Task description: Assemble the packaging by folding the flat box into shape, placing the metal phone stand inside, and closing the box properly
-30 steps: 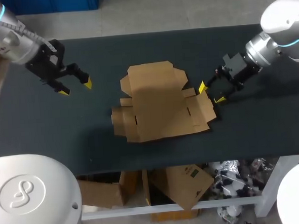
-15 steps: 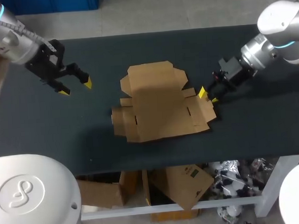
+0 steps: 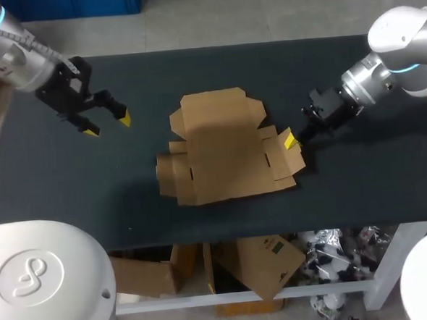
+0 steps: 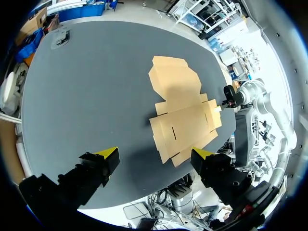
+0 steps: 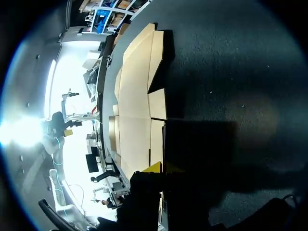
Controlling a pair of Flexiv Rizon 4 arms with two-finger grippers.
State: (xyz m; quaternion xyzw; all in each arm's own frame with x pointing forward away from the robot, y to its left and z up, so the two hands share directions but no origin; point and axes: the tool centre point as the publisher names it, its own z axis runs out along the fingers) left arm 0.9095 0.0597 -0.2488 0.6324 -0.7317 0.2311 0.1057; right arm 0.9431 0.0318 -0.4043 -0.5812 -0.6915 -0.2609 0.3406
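The flat cardboard box [image 3: 220, 149] lies unfolded in the middle of the black table [image 3: 194, 74]. My right gripper [image 3: 292, 141] comes in from the right, low at the box's right side flap. Its yellow tips are pressed together on that flap's edge. In the right wrist view the flap's thin edge runs between the right gripper [image 5: 162, 168] tips, with the box [image 5: 134, 120] stretching ahead. My left gripper [image 3: 108, 126] hangs open above the table's far left, well away from the box. The left wrist view shows the left gripper [image 4: 155, 155] with the box [image 4: 185, 113] far ahead. The phone stand is at the table's far left corner.
Bare black table surrounds the box on all sides, with wide room at the left and along the far edge. The table's front edge lies just below the box in the head view.
My right gripper closed its fingers and moved left onto the box's right flap. The box slid slightly to the left. The left arm has stayed still.
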